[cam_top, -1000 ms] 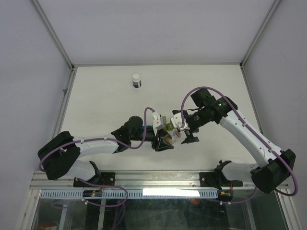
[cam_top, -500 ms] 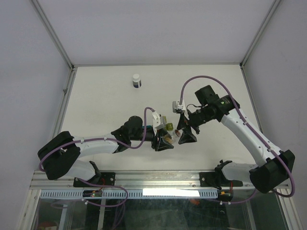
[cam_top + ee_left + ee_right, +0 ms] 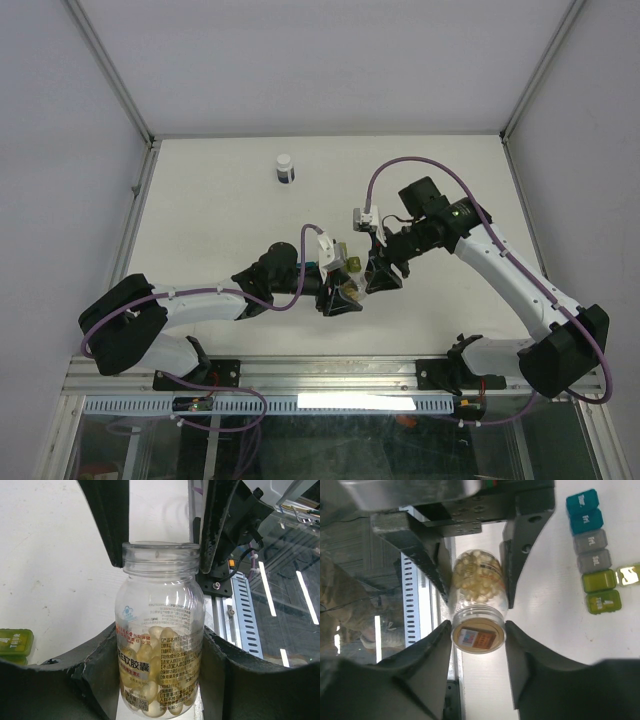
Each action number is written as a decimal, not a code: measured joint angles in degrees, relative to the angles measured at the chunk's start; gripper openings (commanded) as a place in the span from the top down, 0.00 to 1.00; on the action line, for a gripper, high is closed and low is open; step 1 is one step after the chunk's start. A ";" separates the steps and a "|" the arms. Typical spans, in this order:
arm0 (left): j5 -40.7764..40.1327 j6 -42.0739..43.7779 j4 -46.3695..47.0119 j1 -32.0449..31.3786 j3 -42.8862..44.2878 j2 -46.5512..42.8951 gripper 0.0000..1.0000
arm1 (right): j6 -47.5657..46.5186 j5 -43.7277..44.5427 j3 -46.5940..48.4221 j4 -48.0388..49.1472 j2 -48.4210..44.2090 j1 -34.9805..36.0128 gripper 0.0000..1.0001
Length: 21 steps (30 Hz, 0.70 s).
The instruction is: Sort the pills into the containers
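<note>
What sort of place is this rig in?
Probably a robot lab test cell: a white tabletop boxed in by aluminium frame posts and pale wall panels, with two white-and-black robot arms bolted to a metal rail at its near edge.

A white surface [image 3: 210,210] sits boxed in by pale grey walls [image 3: 320,60] and aluminium posts [image 3: 108,68]. A light strip [image 3: 355,402] glows at its near edge.

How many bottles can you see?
2: a white-capped bottle standing alone far back on the table, and a clear pill bottle held by the left end effector. More could be hidden.
</note>
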 measured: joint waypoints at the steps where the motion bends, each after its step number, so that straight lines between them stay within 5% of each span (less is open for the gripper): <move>1: -0.09 -0.02 -0.04 -0.02 0.00 0.00 1.00 | -0.11 0.04 0.02 -0.07 0.02 0.00 0.72; 7: -0.04 -0.09 0.02 -0.02 -0.09 0.00 1.00 | -5.99 -0.28 0.35 -1.33 0.02 0.13 1.00; 16: 0.37 -0.07 -0.15 -0.04 -0.09 0.00 1.00 | -46.95 -2.45 0.98 -9.42 -0.33 0.42 1.00; 21: 0.24 -0.04 0.00 0.04 -0.09 0.00 1.00 | -60.72 -1.92 2.51 -12.55 0.98 0.46 1.00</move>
